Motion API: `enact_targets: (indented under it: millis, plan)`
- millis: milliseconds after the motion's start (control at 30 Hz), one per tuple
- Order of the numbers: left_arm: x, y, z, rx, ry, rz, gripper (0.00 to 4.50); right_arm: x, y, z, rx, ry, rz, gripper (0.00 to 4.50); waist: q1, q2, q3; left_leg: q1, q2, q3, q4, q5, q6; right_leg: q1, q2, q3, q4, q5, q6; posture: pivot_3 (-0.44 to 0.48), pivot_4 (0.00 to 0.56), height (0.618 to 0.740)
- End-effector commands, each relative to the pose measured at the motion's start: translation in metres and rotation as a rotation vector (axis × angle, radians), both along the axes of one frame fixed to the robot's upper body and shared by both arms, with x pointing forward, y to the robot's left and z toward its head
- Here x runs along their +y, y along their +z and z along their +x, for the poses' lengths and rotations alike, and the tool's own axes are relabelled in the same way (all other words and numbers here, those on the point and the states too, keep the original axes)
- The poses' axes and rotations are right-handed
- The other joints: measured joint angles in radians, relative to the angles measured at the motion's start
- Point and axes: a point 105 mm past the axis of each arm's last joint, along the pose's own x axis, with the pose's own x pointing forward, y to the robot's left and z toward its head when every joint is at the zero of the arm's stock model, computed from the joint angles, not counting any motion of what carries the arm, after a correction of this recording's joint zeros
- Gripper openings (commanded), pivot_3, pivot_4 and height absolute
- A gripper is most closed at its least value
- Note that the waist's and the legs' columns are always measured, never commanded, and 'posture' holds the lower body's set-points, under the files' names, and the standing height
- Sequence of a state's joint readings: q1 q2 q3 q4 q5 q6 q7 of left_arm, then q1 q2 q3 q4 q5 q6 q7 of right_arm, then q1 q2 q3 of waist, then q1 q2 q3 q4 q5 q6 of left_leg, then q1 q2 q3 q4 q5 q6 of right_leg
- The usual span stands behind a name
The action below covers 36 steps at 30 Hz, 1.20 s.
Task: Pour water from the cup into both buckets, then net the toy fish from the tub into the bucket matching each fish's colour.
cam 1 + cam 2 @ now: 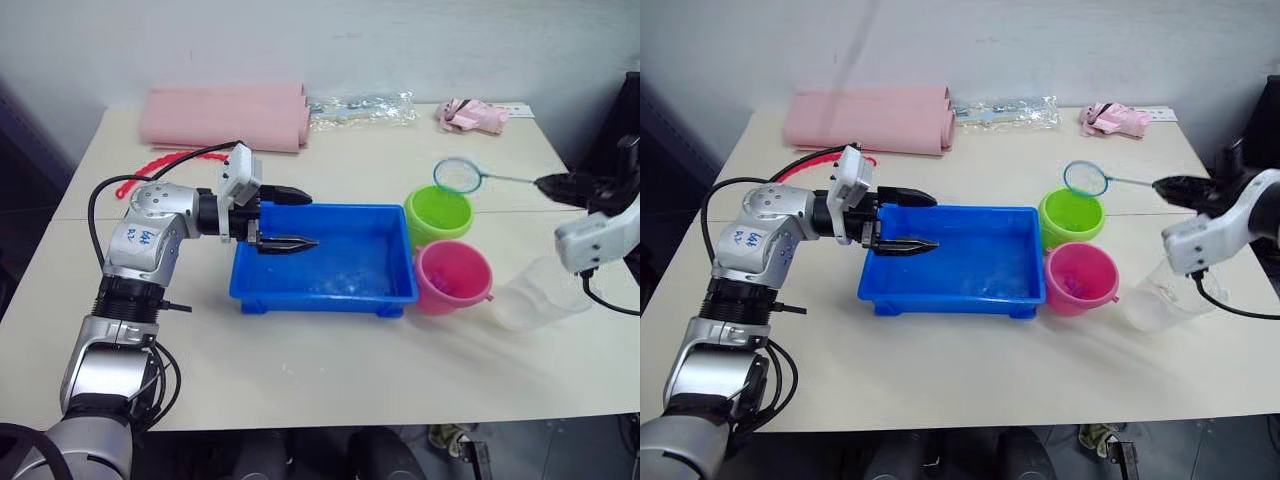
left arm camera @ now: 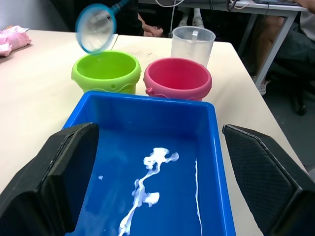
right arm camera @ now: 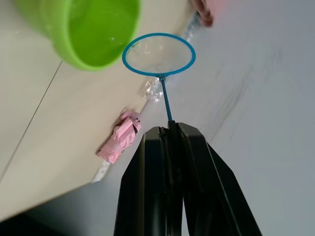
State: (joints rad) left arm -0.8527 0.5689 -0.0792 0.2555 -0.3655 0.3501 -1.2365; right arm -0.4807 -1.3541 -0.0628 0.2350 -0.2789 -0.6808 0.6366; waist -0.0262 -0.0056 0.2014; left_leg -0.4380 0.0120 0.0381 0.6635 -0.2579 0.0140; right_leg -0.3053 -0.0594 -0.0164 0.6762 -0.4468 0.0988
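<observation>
My right gripper [image 3: 170, 129] is clamped on the handle of the net [image 1: 458, 176]; the hoop hangs out ahead of its fingertips, above the far rim of the green bucket [image 1: 438, 215]. The pink bucket [image 1: 452, 276] sits just beside it, the cup [image 1: 530, 293] beneath my right wrist. My left gripper [image 1: 290, 219] hangs spread wide and empty over the near-left end of the tub [image 1: 325, 291]. I can't make out the fish.

Two buckets (green [image 1: 437, 215], pink [image 1: 452, 277]); one tub [image 1: 325, 290]; one cup [image 1: 535, 293]; one net [image 1: 458, 176].
</observation>
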Motion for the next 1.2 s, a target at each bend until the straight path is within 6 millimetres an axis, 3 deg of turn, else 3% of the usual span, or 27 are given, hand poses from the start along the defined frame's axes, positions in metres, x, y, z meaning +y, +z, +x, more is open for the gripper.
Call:
enact_targets:
  millis: [33,167,233,400,533,767,867,967,1000,1133,1200]
  plan:
    - [0.005,0.008,-0.012,-0.004,-0.030,-0.003,4.40,0.006,-0.002,-0.009,0.216,-0.005,0.400,0.00,0.001,0.000,0.000,0.000,0.000,0.000,0.000,0.000,0.000,0.000,0.000,0.000,0.000,0.000,0.000,0.000,0.150,0.740]
    - [0.013,-0.008,-0.053,0.057,-0.127,0.067,4.40,0.030,-0.005,-0.030,0.554,0.050,0.913,0.00,-0.002,0.000,0.000,-0.001,0.000,0.000,-0.001,0.000,0.000,0.000,0.001,0.001,0.000,0.000,0.000,0.000,0.150,0.740]
    - [0.018,-0.012,-0.068,0.099,-0.143,0.074,4.40,0.050,-0.009,-0.054,0.768,0.140,1.031,0.00,0.001,0.001,0.000,-0.001,0.002,0.000,-0.002,0.000,0.000,0.000,0.002,0.002,-0.002,0.000,0.000,0.000,0.150,0.740]
    - [0.035,-0.037,-0.105,0.205,-0.164,0.160,4.40,0.091,-0.037,-0.098,1.123,0.257,1.073,0.00,0.011,0.000,0.000,0.000,0.002,-0.003,-0.001,0.000,0.000,0.004,0.003,0.002,-0.004,0.000,0.000,0.000,0.150,0.740]
    - [0.050,-0.053,-0.110,0.200,-0.109,0.240,4.40,0.110,-0.074,-0.111,1.232,0.256,1.010,0.00,0.030,0.000,0.000,0.003,0.000,-0.003,0.000,0.000,0.000,0.008,0.001,0.003,-0.012,0.000,-0.001,0.000,0.150,0.740]
    - [0.076,-0.069,-0.107,0.189,-0.009,0.312,4.40,0.122,-0.163,-0.099,1.154,0.189,0.779,0.00,0.021,-0.001,-0.001,0.016,-0.002,-0.002,-0.005,-0.002,0.003,0.019,-0.001,0.005,-0.018,0.001,-0.001,0.000,0.150,0.740]
    - [0.078,-0.071,-0.106,0.185,0.009,0.308,4.40,0.122,-0.187,-0.088,1.093,0.146,0.782,0.00,0.021,-0.001,-0.001,0.017,-0.002,-0.001,-0.009,0.000,0.000,0.017,-0.001,0.005,-0.017,0.000,-0.001,0.000,0.150,0.740]
    - [0.073,-0.070,-0.105,0.187,0.006,0.278,4.50,0.117,-0.198,-0.087,1.083,0.117,0.753,1.08,0.021,-0.001,-0.001,0.017,-0.002,-0.001,-0.011,0.000,0.000,0.016,-0.001,0.005,-0.017,0.000,-0.001,0.000,0.150,0.740]
    - [0.072,-0.070,-0.105,0.187,0.005,0.275,4.50,0.116,-0.199,-0.087,1.078,0.115,0.746,1.64,0.021,-0.001,0.000,0.017,-0.002,-0.001,-0.011,0.000,0.000,0.016,-0.001,0.005,-0.017,0.000,-0.001,0.000,0.150,0.740]
    - [0.067,-0.061,-0.101,0.210,-0.004,0.213,4.50,0.096,-0.176,-0.100,1.070,0.060,0.831,3.54,0.037,0.000,0.000,0.016,-0.002,-0.002,-0.011,0.000,0.000,0.017,-0.001,0.004,-0.017,0.000,-0.001,0.000,0.150,0.740]
    - [0.071,-0.051,-0.094,0.243,0.020,0.164,4.50,0.072,-0.150,-0.105,1.026,-0.023,0.961,4.47,0.036,-0.001,0.000,0.016,-0.002,-0.002,-0.011,0.000,0.000,0.018,-0.001,0.004,-0.017,0.001,-0.001,0.000,0.150,0.740]
